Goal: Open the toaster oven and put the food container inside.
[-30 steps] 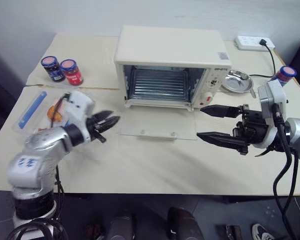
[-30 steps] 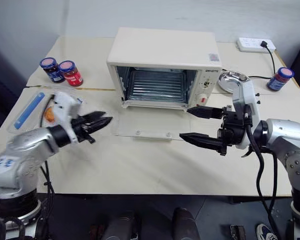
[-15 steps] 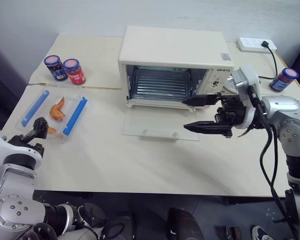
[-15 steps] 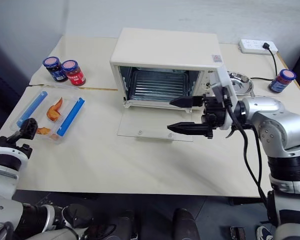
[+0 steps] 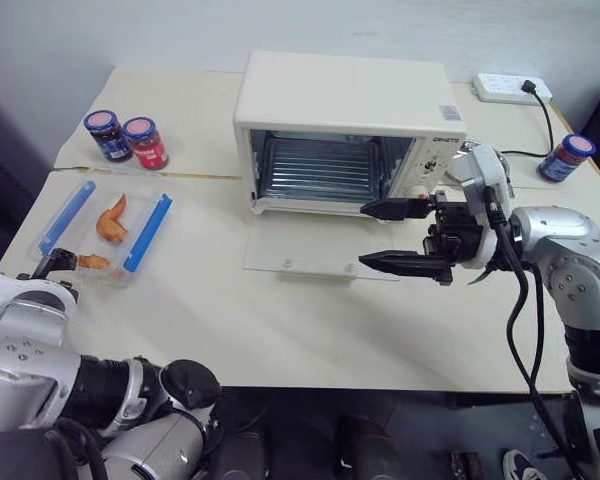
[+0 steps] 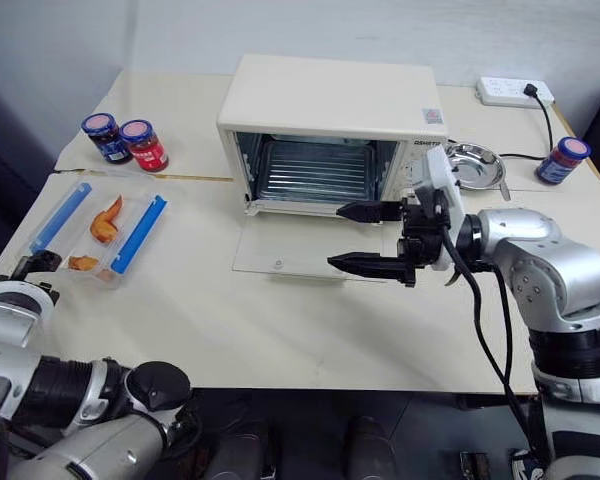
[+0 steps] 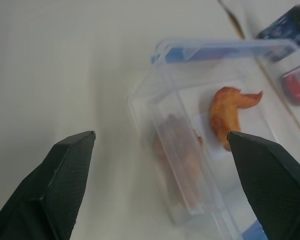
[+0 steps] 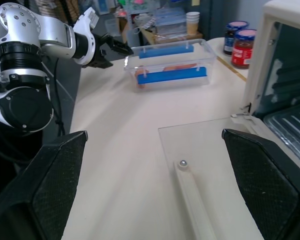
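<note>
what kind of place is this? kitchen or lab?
Looks like a lab or office test bench staged as a kitchen, not a real kitchen. A toaster oven sits on a plain cream table beside a power strip, and the right wrist view shows cluttered shelves behind.

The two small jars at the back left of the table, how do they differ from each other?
The dark blue-labelled glass jar sits nearer the table's left edge; the red-labelled glass jar stands beside it on the side toward the cream-white toaster oven and slightly nearer the robot. The labels differ: one dark blue, the other red. Both are upright, similar in size, with reddish tops ringed in blue, and stand close together.
</note>
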Robot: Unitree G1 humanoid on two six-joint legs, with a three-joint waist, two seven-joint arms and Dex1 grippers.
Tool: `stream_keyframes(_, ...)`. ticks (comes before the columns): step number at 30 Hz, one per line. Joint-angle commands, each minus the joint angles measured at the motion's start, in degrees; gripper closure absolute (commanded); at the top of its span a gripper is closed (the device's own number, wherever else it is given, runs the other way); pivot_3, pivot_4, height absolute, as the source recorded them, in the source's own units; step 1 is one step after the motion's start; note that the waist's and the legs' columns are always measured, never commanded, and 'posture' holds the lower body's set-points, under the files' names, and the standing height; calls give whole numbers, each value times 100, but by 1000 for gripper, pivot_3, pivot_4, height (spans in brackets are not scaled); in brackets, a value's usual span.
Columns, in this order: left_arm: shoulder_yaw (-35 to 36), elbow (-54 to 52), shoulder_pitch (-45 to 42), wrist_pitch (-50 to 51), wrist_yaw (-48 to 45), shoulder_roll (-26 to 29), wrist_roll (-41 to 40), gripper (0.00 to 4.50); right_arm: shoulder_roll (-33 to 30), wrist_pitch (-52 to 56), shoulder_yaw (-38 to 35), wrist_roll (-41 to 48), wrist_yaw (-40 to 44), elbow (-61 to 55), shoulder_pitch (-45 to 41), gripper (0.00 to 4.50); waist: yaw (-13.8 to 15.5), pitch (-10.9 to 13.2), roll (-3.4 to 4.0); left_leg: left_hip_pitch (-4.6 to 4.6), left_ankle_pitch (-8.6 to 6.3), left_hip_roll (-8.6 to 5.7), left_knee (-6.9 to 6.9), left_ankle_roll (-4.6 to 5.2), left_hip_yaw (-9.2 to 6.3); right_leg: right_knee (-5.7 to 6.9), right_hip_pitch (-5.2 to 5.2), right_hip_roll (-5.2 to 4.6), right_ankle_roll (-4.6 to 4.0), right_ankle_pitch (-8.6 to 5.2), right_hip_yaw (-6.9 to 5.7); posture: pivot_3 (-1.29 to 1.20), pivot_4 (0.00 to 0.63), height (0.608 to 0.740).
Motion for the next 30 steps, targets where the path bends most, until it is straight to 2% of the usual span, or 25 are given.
stream_keyframes(1, 135, 87, -222, -49, 123, 13, 250, 441, -34, 55, -347, 202, -209, -335, 125, 0, -2, 2, -5, 0, 0, 0, 0, 0, 1, 0, 0, 0, 0, 0, 0, 0, 150, 740)
stream_keyframes(2, 146, 110, -243, -49, 131, 5, 288, 575, -51, 66, -388, 223, -245, -397, 204, 0, -2, 1, -8, 0, 0, 0, 0, 0, 1, 0, 0, 0, 0, 0, 0, 0, 150, 740)
stream_keyframes(13, 106, 417, -256, -52, 154, 299, 618, 3986, -199, 213, -625, 381, -498, -691, 493, 0, -27, 0, -9, 6, 0, 3, -4, -5, 5, 2, -3, 2, 0, 0, 6, 0, 150, 740)
stream_keyframes(15, 54, 502, -164, -50, 119, 359, 657, 4485, -254, 246, -654, 402, -512, -673, 490, 0, -23, 0, -9, 5, -1, 2, -4, -5, 4, 1, -2, 1, 0, 0, 5, 0, 150, 740)
stream_keyframes(20, -178, 699, 109, -49, -123, 658, 591, 4499, -308, 309, -698, 448, -525, -657, 491, 0, -46, 0, -9, 8, 0, 4, -7, -8, 5, 4, -4, 2, -1, -1, 5, 0, 150, 740)
stream_keyframes(23, -706, 849, 611, -49, -683, 1161, 230, 4499, -341, 328, -710, 443, -510, -645, 518, 0, -121, 0, -9, 11, 1, 9, -9, -10, 5, 6, -6, 4, -2, -1, 6, 0, 150, 740)
stream_keyframes(26, -1276, 948, 1178, -49, -1320, 1715, -291, 4499, -386, 344, -748, 447, -492, -623, 589, 0, -155, 0, -9, 10, -1, 15, -14, -15, 1, 9, -13, 6, -8, -4, 7, 0, 150, 740)
stream_keyframes(30, -2236, 1022, 1996, -49, -2497, 3063, -1337, 4499, -488, 343, -872, 481, -459, -670, 900, 0, -137, 4, -27, 5, -3, 16, -14, -16, 0, 11, -17, 8, -18, -9, 4, 0, 150, 740)
